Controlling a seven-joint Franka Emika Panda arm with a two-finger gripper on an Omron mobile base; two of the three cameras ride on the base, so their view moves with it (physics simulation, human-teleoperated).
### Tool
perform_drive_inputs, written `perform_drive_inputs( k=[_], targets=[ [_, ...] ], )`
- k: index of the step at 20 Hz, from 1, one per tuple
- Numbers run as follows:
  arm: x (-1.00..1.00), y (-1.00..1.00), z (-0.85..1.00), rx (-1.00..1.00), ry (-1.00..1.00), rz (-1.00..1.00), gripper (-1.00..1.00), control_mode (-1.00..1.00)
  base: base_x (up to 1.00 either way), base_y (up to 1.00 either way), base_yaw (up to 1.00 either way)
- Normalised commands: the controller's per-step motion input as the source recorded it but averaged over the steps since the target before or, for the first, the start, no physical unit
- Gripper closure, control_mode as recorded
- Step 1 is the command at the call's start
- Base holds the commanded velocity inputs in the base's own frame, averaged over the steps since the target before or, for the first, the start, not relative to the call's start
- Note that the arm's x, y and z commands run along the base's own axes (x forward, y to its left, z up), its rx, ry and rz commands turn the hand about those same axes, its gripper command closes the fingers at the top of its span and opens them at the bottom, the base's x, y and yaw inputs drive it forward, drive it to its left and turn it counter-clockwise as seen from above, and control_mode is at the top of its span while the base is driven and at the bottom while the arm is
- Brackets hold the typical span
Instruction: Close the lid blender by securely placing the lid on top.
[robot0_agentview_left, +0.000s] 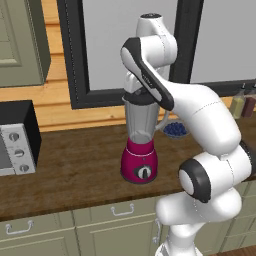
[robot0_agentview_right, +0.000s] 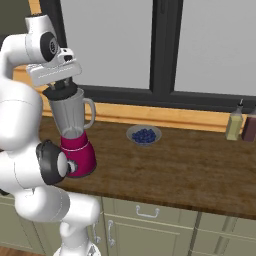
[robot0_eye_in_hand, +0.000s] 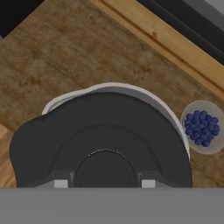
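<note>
The lid (robot0_eye_in_hand: 100, 135) is being held clamped in the gripper (robot0_agentview_right: 64, 88) directly over the rim of the blender (robot0_agentview_right: 74, 135); berry bowl (robot0_agentview_right: 144, 135) nearby.

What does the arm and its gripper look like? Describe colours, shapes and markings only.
The arm is built from glossy white, rounded segments with dark grey to black bands and caps at the joints. Its hand ends in a flat white block bearing the gripper, whose two small fingers are dark. In the hand view the fingertips appear as short dark stubs with pale grey pads. No cables, logos or lettering can be made out.
</note>
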Motion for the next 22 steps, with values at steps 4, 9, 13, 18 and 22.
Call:
perform_drive_inputs(
  k=[4, 9, 13, 18, 22],
  targets=[
    [0.10, -0.10, 0.00, 0.00, 0.00, 0.00, 1.00, -1.00, 0.00, 0.00, 0.00],
    [0.09, -0.19, 0.00, 0.00, 0.00, 0.00, 1.00, -1.00, 0.00, 0.00, 0.00],
    [0.22, -0.09, 0.00, 0.00, 0.00, 0.00, 1.00, -1.00, 0.00, 0.00, 0.00],
    [0.32, 0.00, 0.00, 0.00, 0.00, 0.00, 1.00, -1.00, 0.00, 0.00, 0.00],
    [0.31, 0.00, 0.00, 0.00, 0.00, 0.00, 1.00, -1.00, 0.00, 0.00, 0.00]
  ],
)
